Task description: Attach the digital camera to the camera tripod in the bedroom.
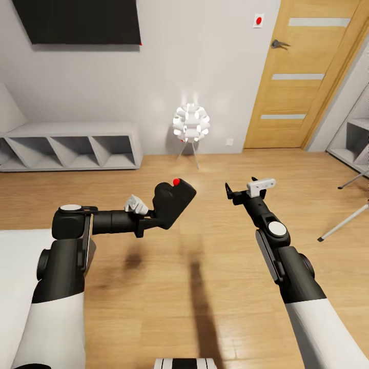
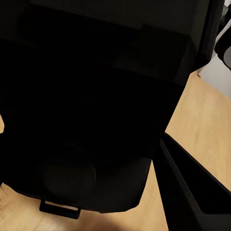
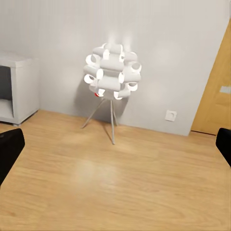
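Note:
The digital camera [image 1: 171, 201], chunky and black with a red round button on top, hangs above the wood floor left of centre in the head view. My left gripper [image 1: 151, 219] is shut on its lower end. In the left wrist view the camera body [image 2: 96, 96] looms dark right in front of the lens, with one finger [image 2: 187, 192] beside it. My right gripper [image 1: 237, 193] is held out over the floor, open and holding nothing; its fingertips [image 3: 9, 149] stand far apart. Two silver legs of the camera tripod [image 1: 344, 222] reach in at the far right; its head is out of view.
A white ball-cluster lamp [image 1: 191, 123] on thin legs stands against the grey back wall, also the lamp [image 3: 113, 72] in the right wrist view. Low white cube shelves [image 1: 72, 146] sit at left, an oak door [image 1: 302, 77] at right, more shelving [image 1: 356, 141] beyond it.

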### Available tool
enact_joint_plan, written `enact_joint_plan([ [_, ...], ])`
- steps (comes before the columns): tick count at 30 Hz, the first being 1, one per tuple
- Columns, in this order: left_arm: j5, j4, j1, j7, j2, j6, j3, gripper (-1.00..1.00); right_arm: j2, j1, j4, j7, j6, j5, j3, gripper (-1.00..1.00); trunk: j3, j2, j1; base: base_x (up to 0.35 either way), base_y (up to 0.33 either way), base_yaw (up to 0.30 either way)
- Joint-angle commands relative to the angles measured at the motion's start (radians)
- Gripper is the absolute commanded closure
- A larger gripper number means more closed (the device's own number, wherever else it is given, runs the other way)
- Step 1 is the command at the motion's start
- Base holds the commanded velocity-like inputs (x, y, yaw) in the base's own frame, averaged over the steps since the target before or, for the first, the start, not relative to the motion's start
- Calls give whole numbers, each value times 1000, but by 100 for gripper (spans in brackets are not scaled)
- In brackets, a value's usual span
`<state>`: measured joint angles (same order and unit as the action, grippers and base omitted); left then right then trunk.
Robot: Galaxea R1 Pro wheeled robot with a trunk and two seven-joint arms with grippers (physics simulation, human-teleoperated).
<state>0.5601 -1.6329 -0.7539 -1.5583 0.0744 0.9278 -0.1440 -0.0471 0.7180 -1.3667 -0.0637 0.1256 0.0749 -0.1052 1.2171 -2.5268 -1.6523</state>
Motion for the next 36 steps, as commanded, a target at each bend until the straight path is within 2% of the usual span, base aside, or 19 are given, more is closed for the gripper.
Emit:
enact_joint_plan([
  [1, 11, -1, -1, -13, 1, 9, -2, 100, -1, 0, -2, -2, 6, 8, 0, -100, -3, 0, 1, 0, 0, 0],
  [36, 11, -1, -1, -13, 1, 23, 0, 100, 0, 0, 0, -2, 7, 8, -1, -100, -138, 8, 16, 0, 0, 0],
])
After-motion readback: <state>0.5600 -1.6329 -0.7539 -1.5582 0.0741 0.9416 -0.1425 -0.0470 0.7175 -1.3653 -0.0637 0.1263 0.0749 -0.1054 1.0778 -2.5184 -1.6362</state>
